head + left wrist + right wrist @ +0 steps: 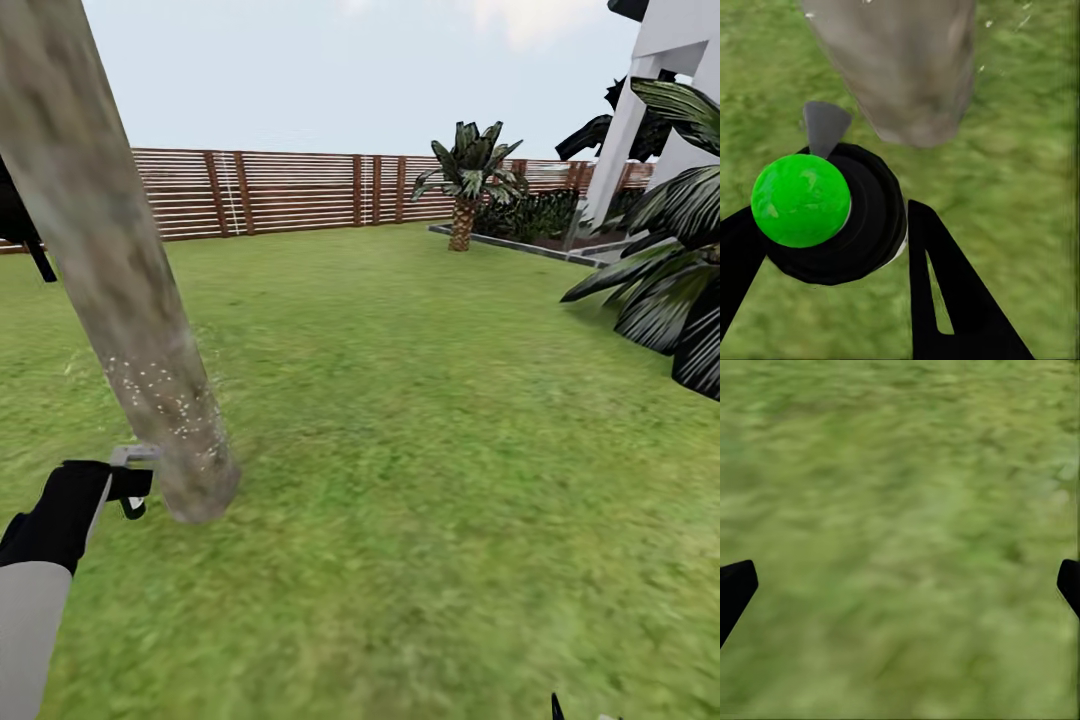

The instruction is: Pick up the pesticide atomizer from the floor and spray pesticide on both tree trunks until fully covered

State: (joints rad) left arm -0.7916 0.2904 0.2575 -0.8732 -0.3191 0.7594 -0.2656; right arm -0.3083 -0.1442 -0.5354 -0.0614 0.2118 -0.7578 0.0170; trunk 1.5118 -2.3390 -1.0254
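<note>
One tree trunk (120, 290) is what you get in the head view, a thick mottled grey-beige column leaning across the left side, with a patch of tiny white specks on the bark low down near its foot. Just left of the base sits the left gripper (128, 487), black, on a grey forearm, carrying the pesticide atomizer (135, 455); the grey nozzle end is almost touching the bark.

From the left wrist camera it's clearer: the left gripper (840, 247) has its two black fingers (945, 292) pinched around the atomizer's round black body (866, 217), with one bright green ball cap (801, 200) on it and one grey wedge-shaped nozzle (823, 127) pointing at the trunk base (900, 67), which is right there just beyond it. A few white flecks float near the trunk on that side too.

Moving right, it's all grass lawn (420, 420), with one brown slatted fence (300, 190) running along the back. One small palm (465, 185) stands by a planting bed at the far right, then one white building corner (650, 110) and one big dark-leaved plant (670, 290) at the edge.

The right gripper (900, 585) hangs over bare grass (900, 510), two black fingertips (735, 585) spread wide apart, nothing between them.
</note>
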